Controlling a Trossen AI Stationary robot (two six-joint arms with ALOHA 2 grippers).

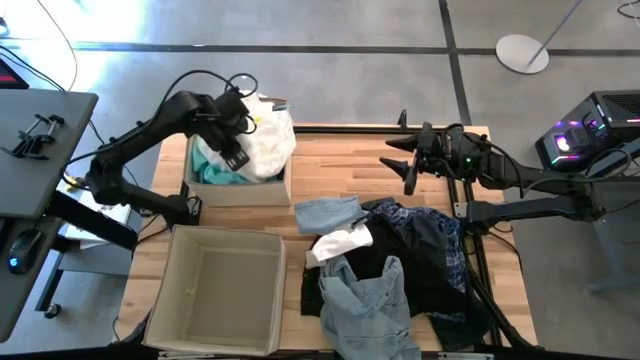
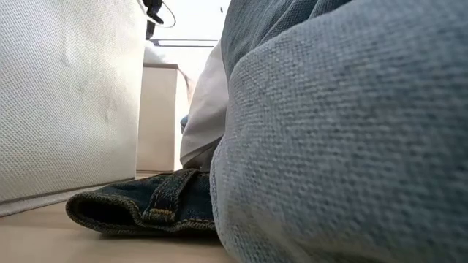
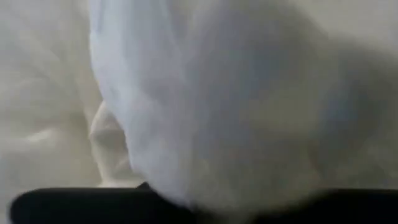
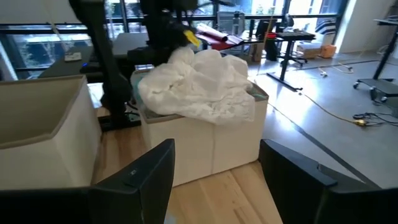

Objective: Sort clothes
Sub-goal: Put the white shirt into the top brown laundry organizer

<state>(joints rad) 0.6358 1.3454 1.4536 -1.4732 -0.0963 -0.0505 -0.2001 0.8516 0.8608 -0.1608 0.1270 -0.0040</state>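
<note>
My left gripper (image 1: 236, 152): above the far bin (image 1: 262, 190), pressed against the white garment (image 1: 268, 135) heaped there; whether it is open or closed, I cannot tell. Turquoise garment (image 1: 212, 172): in the same bin, beside the white one. My right gripper (image 1: 405, 160): well to the right of the far bin, above the surface (image 1: 340, 165), fingers spread, holding nothing. Pile of denim, black and plaid clothes (image 1: 400, 265): on the surface, right of the near bin (image 1: 222, 290).
</note>
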